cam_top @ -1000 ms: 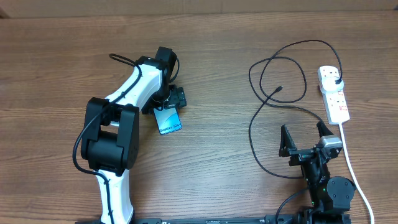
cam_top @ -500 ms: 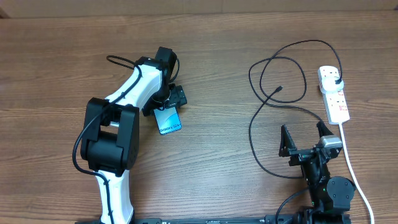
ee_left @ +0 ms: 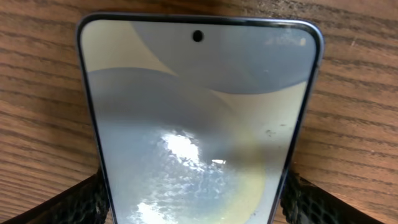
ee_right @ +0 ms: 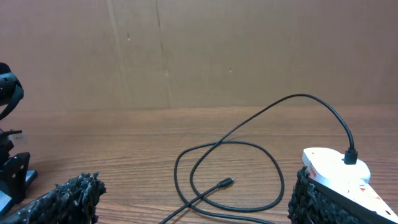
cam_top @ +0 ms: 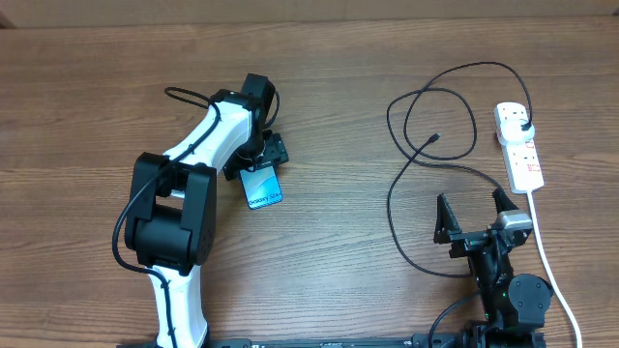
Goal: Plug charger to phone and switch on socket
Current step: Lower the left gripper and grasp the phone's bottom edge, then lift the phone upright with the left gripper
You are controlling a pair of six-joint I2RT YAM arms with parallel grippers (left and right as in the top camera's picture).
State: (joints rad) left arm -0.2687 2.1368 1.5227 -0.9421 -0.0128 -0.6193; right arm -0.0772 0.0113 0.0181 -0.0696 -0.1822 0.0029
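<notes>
- The phone point(cam_top: 262, 186) lay flat, screen up and lit blue, on the left half of the table point(cam_top: 329, 280), well apart from the charger and socket.
- The left gripper point(cam_top: 258, 164) stood over one end of the phone. Its fingers point(ee_left: 74, 202) were wide apart, one at each long edge. I could not tell whether the pads pressed those edges or only stood just beside them.
- The right gripper point(cam_top: 471, 208) hung wide open and empty at the front right, near a bend of the cable.
- The charger point(cam_top: 389, 203) lay in loose loops on the right. Its tip point(cam_top: 437, 137) rested free on the wood inside the upper loop, and its plug point(cam_top: 523, 124) sat in the socket's far end.
- The socket point(cam_top: 525, 164) lay near the right edge, its cord point(cam_top: 553, 275) running toward the front.
</notes>
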